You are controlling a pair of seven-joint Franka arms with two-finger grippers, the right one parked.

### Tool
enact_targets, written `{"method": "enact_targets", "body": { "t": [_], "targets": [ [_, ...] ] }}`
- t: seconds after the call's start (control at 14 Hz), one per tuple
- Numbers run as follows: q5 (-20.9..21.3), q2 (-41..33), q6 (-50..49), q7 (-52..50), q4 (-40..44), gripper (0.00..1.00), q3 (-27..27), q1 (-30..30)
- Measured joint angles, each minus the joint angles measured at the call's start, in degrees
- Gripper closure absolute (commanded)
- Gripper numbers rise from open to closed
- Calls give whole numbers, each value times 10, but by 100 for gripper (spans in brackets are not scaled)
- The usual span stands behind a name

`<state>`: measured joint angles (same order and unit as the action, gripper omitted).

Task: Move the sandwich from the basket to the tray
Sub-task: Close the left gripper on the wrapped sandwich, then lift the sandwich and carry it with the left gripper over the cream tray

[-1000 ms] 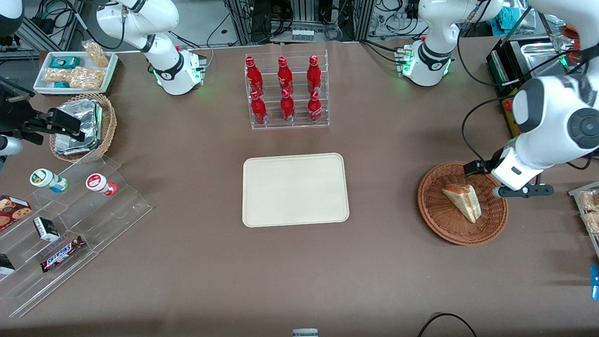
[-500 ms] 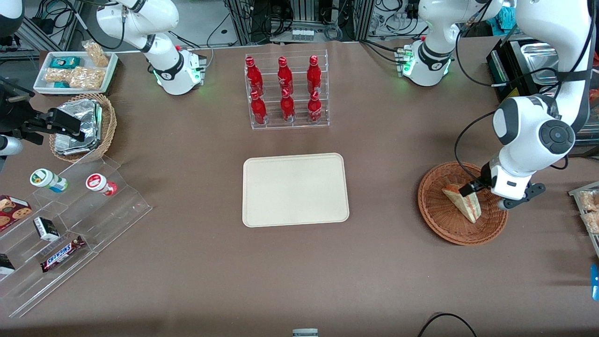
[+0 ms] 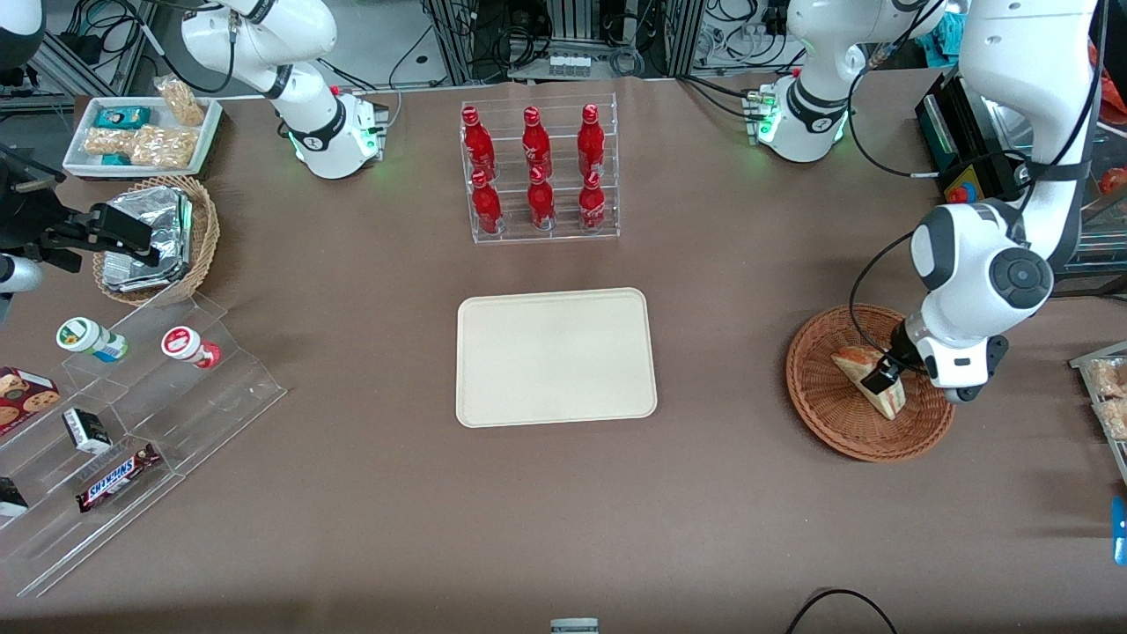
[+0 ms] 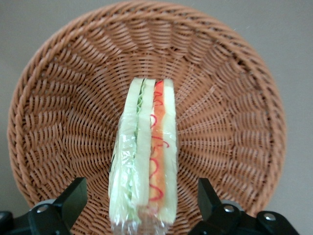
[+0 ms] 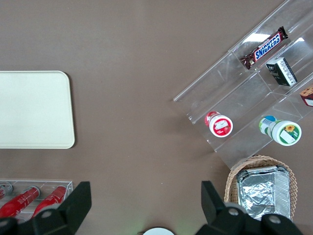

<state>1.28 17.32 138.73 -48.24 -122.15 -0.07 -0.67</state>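
Over the last second the gripper [image 3: 883, 377] has swung in from the basket's outer rim and come down over the sandwich [image 3: 867, 380], so the approach looks nearly finished and the grasp itself is what remains. The sandwich lies in the basket [image 3: 828, 414], near its middle, resting on one edge with its layered edge up. In the front view its long axis runs diagonally, one end pointing away from the camera and toward the tray, the other pointing toward the camera. In the wrist view the red, orange and green layers run straight away from the gripper [image 4: 139, 208], which stands wide open with one finger [image 4: 73, 196] on each side of the sandwich [image 4: 146, 161], clear of the wrap and holding nothing. That lines the jaws up to close across the bread faces. The tray [image 3: 556, 357] sits bare at the table's middle, well apart from the basket [image 4: 58, 98].
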Motion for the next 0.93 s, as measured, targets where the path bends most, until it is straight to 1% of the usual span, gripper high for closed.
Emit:
{"method": "enact_targets", "body": {
  "t": [0.07,0.14,0.21,0.29,0.5,0.57,0.71,0.86,0.93],
  "targets": [
    [0,7,2,-3,1,66,0,0],
    [0,13,3,-6,3,83,0,0],
    [0,17,3,-6,4,88,0,0],
    [0,19,3,-6,5,90,0,0],
    [0,14,-12,-6,15,91,-3,2],
    [0,6,-44,-5,29,91,-5,3],
    [0,-17,-155,10,77,91,-12,15],
    [0,-35,-272,52,134,91,-16,48],
    [0,-39,-306,87,155,90,-17,69]
  ]
}}
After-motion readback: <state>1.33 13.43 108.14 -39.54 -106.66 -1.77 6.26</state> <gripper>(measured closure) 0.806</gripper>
